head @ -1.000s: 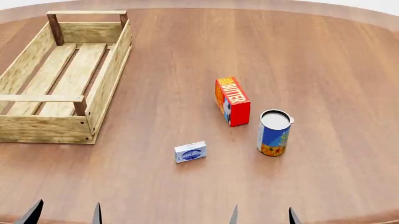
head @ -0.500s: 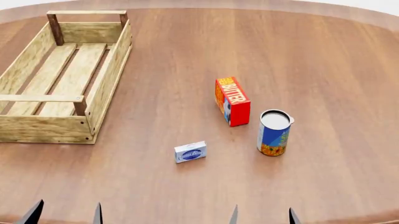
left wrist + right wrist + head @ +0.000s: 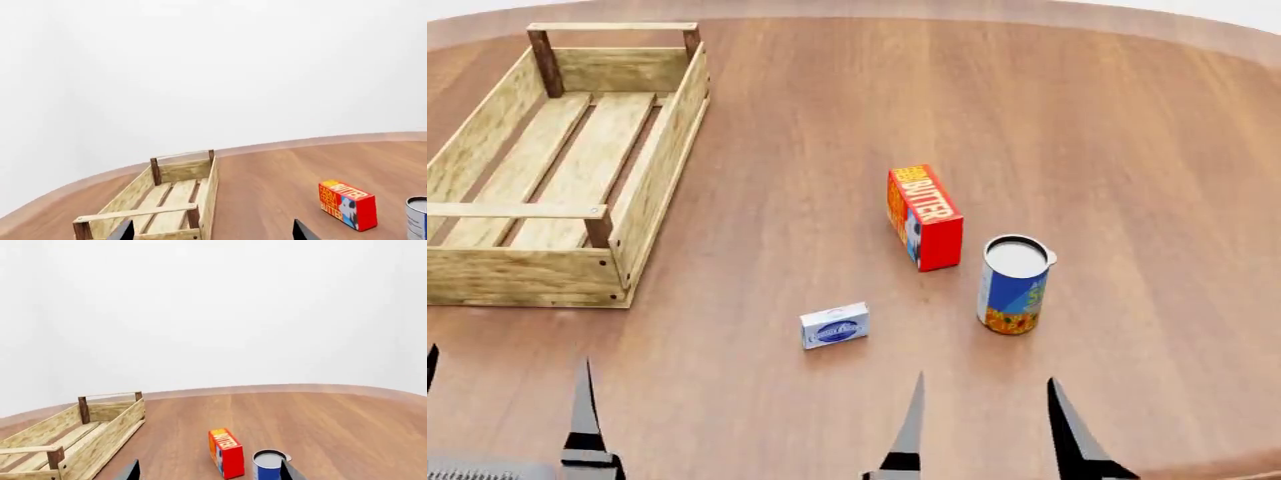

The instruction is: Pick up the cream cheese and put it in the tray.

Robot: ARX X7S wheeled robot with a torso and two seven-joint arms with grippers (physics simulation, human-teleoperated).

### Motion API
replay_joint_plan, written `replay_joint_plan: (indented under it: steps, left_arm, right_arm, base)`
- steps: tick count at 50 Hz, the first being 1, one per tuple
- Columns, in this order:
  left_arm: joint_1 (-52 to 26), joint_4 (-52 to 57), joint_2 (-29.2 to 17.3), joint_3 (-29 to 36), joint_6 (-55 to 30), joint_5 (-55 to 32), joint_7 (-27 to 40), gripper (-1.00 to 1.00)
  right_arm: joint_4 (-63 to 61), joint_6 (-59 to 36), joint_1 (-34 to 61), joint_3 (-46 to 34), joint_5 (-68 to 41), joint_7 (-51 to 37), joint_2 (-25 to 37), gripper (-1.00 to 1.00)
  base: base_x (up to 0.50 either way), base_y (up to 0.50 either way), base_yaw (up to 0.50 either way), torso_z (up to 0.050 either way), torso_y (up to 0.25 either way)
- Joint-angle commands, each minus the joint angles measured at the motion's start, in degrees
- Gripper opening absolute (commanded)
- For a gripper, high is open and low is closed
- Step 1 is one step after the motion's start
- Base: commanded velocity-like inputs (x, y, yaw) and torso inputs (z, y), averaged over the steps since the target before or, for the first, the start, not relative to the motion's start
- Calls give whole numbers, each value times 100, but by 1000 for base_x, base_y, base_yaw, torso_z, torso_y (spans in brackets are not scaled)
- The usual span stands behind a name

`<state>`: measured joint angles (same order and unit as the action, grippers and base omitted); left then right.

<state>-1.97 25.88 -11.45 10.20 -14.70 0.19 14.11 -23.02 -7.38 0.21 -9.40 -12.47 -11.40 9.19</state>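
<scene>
cream cheese (image 3: 834, 326) untouched on table (image 3: 1121, 150), well apart from tray (image 3: 654, 190)

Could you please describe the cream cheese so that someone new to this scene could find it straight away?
Start at the tray on the round wooden table; the loose items stand apart from it. The cream cheese sits alone, nearer the robot than the butter box and can. It is the smallest: flat, white and pale blue, dark blue oval logo.

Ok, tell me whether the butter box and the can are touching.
Apart. The head view shows a strip of bare wood between the butter box and the can; the right wrist view shows a gap too.
</scene>
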Motion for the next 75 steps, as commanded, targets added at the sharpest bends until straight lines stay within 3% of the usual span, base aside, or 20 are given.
replay_joint_plan:
  steps: [1,12,21,23,25,27,31,33,36,40,44,53,57,60,70,75]
  left_arm:
    - [-327,922,-53,-262,-743,202,5,100]
    - [-586,2642,-166,-243,-1958,487,55,100]
    - [-926,3402,-187,-70,-2789,777,-17,100]
    - [-843,3411,258,-99,-2664,1448,-594,100]
    - [-746,3411,1107,-375,-2358,2346,-1664,100]
    - [-672,3411,1139,-337,-2256,2457,-1690,100]
    - [-632,3411,1139,-370,-2244,2550,-1662,100]
    - [-575,3412,1141,-586,-2136,2418,-1459,100]
    - [-535,3412,1143,-638,-2119,2986,-1185,100]
    - [-285,3412,1143,-1043,-1727,3060,-787,100]
    - [-5,3412,1144,-1454,-1402,2861,-237,100]
    - [1030,3412,1144,-2701,-448,2119,1932,100]
    - [1381,3412,1144,-2958,-157,1859,2425,100]
    - [1760,3412,1144,-3141,161,1859,3150,100]
    - [2848,3412,1143,-3738,932,1189,4382,100]
    - [2556,3412,1143,-3541,693,1425,4207,100]
  right_arm:
    - [-823,-634,243,37,-7,-90,47,100]
    - [-2824,-1875,546,47,-268,-470,275,100]
    - [-3622,-2689,1015,75,-631,-790,254,100]
    - [-3694,-2529,1200,-32,-1173,-1338,659,100]
    - [-3695,-2083,1407,-491,-1685,-2218,1422,100]
    - [-3695,-1550,1615,-1140,-1941,-3018,2187,100]
    - [-3693,-863,2119,-1953,-2251,-3974,3019,100]
    - [-3694,-514,2408,-2481,-2243,-4353,3364,100]
    - [-3694,-182,2630,-2883,-2146,-4422,3463,100]
    - [-3696,767,3627,-4343,-2073,-5537,4362,100]
    - [-3692,1087,4397,-5297,-2073,-6077,4633,100]
    - [-3612,1036,4725,-5667,-2132,-6158,4503,100]
    - [-3613,1003,4765,-5717,-2132,-6166,4468,100]
    - [-3680,983,4854,-5779,-2131,-6231,4474,100]
    - [-3664,1131,5298,-6309,-2079,-6464,4519,100]
    - [-3659,1136,5380,-6416,-2066,-6490,4501,100]
  base:
    - [0,0,0,0,0]
    - [0,0,0,0,0]
    - [0,0,0,0,0]
    - [0,0,0,0,0]
    - [0,0,0,0,0]
    - [0,0,0,0,0]
    - [0,0,0,0,0]
    - [0,0,0,0,0]
    - [0,0,0,0,0]
    - [0,0,0,0,0]
    - [0,0,0,0,0]
    - [0,0,0,0,0]
    - [0,0,0,0,0]
    - [0,0,0,0,0]
    - [0,0,0,0,0]
    - [0,0,0,0,0]
